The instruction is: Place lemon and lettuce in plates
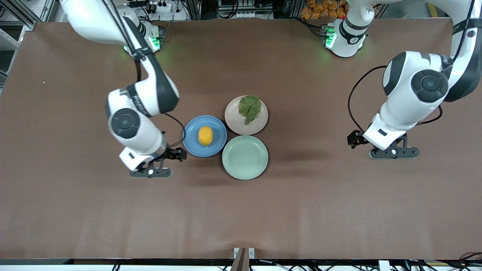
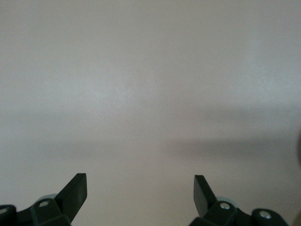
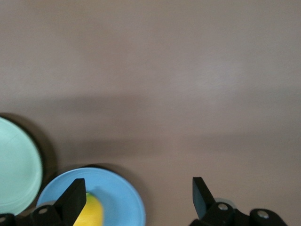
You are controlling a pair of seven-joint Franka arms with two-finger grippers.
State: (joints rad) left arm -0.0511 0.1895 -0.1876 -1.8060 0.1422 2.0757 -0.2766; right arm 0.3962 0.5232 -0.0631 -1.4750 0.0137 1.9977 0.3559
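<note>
Grippers both spread wide, nothing held. Right gripper (image 1: 150, 172) hangs over bare table (image 1: 75, 210) beside the blue plate (image 1: 192, 146), toward the right arm's end. Lemon (image 1: 205, 136) lies in the blue plate; lettuce (image 1: 249, 108) in the beige-pink plate (image 1: 234, 124); mint-green plate (image 1: 244, 157) has nothing in it. Three plates, one lemon, one lettuce. Left gripper (image 1: 394, 152) over bare table, well apart from the plates. Right wrist view catches lemon, blue and mint-green plates, no lettuce; left wrist view shows only its fingers (image 2: 75, 190) and tabletop.
</note>
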